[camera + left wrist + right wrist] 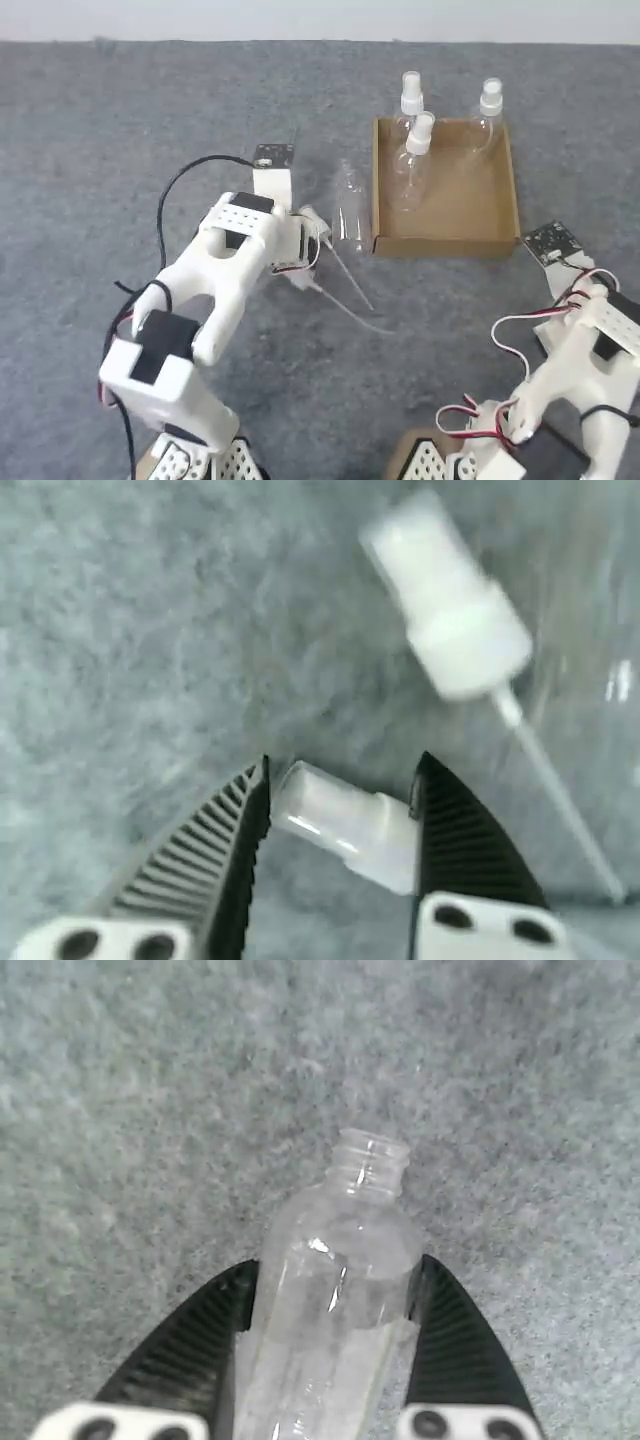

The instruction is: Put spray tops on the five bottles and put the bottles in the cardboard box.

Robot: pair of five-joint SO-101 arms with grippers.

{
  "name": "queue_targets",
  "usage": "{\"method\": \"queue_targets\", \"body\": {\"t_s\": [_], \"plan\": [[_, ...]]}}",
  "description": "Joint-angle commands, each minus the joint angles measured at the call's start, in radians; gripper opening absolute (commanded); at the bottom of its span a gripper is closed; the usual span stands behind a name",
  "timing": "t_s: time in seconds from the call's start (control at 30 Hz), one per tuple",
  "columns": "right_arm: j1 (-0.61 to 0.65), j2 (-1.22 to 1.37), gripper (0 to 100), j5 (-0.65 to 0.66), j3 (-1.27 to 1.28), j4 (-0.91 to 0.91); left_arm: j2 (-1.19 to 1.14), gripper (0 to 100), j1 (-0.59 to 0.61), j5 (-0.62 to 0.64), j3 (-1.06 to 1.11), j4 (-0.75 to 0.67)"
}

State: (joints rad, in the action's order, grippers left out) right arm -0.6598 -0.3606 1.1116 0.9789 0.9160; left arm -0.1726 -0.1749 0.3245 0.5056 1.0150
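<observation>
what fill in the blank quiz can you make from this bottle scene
1. ___ capped bottles stand together.
2. The right gripper holds an uncapped ___.
3. The left gripper is closed on a ___.
4. A second uncapped bottle lies on the table beside the ___.
Missing words: three; bottle; spray top; box.

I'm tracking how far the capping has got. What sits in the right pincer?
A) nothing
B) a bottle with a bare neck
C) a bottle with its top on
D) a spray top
B: the right pincer grips a clear bottle whose threaded neck has no top.
</observation>
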Motion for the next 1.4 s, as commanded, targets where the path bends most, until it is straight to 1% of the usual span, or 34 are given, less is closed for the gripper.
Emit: {"method": "queue_targets", "body": {"t_s": [0.0,0.1,0.2,0.27,0.33,0.43,0.53,0.63,0.73,0.9,1.1,1.17,1.23,1.37], "plan": [[0.016,0.021,8.7,-0.011,0.066,0.001,0.092,21,0.003,-0.157,-0.042,0.078],[0.016,0.022,8.7,-0.011,0.066,0.001,0.107,21,0.043,-0.203,-0.044,0.078],[0.016,0.022,8.7,-0.011,0.066,0.004,0.141,21,0.117,-0.196,-0.076,0.086],[0.016,0.022,8.7,-0.011,0.066,0.004,0.198,21,0.158,-0.138,-0.076,0.101],[0.016,0.025,8.7,-0.011,0.066,0.001,0.264,21,0.170,-0.072,-0.064,0.130],[0.021,0.030,8.7,-0.011,0.066,0.001,0.347,21,0.140,0.002,-0.021,0.150],[0.018,0.030,8.7,-0.011,0.066,0.001,0.367,21,0.083,0.072,0.028,0.141],[0.016,0.030,8.7,-0.011,0.068,0.007,0.316,22,0.044,0.109,0.030,0.127],[0.015,0.030,8.7,-0.011,0.068,0.008,0.236,25,0.015,0.129,0.031,0.127],[0.015,0.031,8.7,-0.012,0.068,0.008,0.117,26,-0.025,0.133,0.031,0.121],[0.015,0.028,8.7,-0.012,0.074,0.008,0.061,26,-0.035,0.127,0.048,0.074],[0.015,0.021,8.7,-0.012,0.084,0.008,0.054,25,-0.032,0.097,0.064,0.048],[0.015,0.021,8.7,-0.012,0.087,0.008,0.044,21,-0.032,0.058,0.071,0.031],[0.001,0.021,8.7,-0.012,0.087,0.005,0.054,16,-0.032,-0.021,0.082,0.028]]}}
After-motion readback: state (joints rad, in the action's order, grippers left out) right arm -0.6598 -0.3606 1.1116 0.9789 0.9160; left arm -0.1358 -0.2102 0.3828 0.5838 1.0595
